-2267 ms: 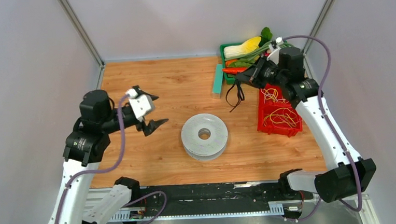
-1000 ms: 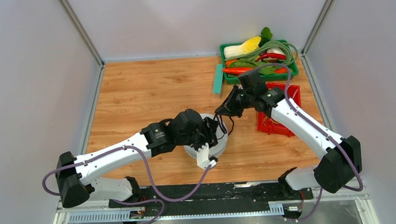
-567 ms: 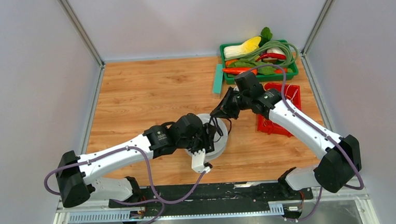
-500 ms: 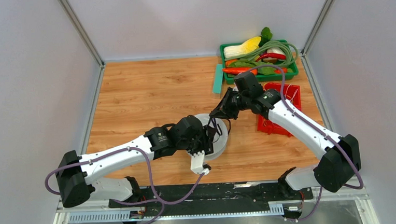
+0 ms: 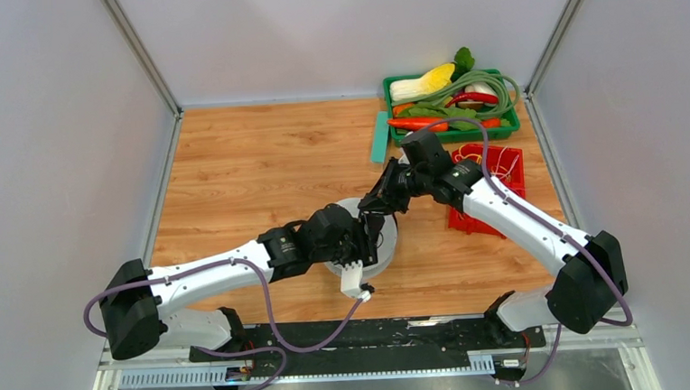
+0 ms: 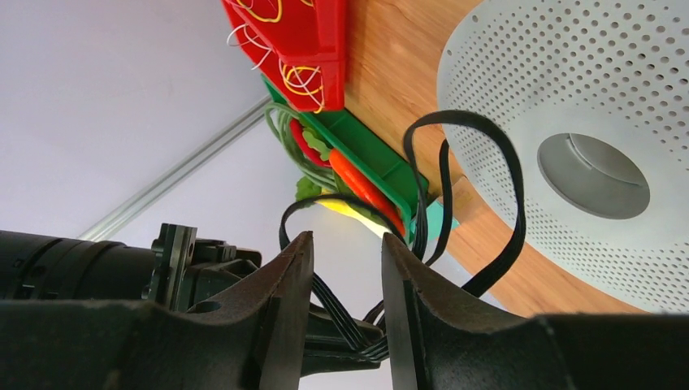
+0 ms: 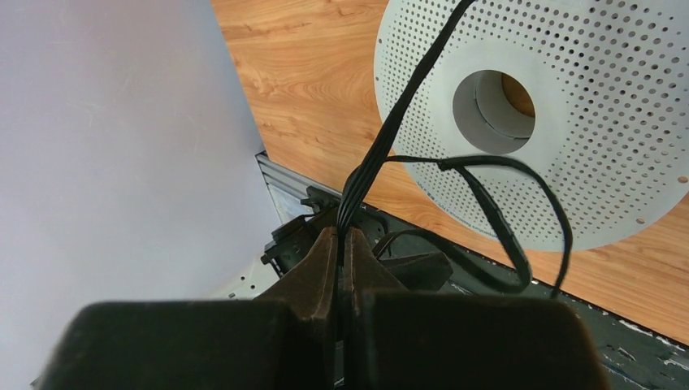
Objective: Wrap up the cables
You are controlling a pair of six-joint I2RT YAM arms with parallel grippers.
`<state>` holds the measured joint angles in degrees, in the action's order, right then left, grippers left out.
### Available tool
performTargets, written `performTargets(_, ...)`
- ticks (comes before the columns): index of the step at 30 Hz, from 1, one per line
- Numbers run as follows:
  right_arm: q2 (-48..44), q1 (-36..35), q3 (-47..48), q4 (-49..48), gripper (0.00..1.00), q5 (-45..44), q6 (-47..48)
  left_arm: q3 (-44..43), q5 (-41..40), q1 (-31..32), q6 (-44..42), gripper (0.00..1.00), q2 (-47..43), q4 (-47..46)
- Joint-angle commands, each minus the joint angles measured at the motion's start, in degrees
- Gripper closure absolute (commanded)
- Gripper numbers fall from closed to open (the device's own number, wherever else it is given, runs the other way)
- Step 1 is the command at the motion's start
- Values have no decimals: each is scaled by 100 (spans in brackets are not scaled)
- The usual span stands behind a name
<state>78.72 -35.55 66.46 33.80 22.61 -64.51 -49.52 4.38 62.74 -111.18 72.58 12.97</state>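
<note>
Here the right fingers (image 7: 325,264) clamp the black cable (image 7: 357,183) above the perforated spool (image 7: 609,122), while the left fingers (image 6: 288,284) stand parted.

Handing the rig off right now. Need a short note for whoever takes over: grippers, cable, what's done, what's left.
Right gripper: shut on the thin black cable, pinching several strands as a bunch. Loose loops hang from it over the perforated pale grey disc with a central hole.
Left gripper: open, close to the right gripper. The strands show in the gap between its fingers, not clamped.
Done: the cable is bunched and held over the disc.
Left: no turn around the disc is visible, so the loose loops have yet to be wrapped.
</note>
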Motion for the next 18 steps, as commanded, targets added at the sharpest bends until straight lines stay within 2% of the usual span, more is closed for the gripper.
performTargets(1,-5,-14,8,-155,100,59,-97,109,36,-16,-185,55,-103,-375)
performTargets(12,38,66,-45,-313,100,349,-325,372,63,-25,-159,43,-428,-392)
performTargets(18,30,241,-291,-690,100,805,-668,644,211,-51,-342,44,-709,-436)
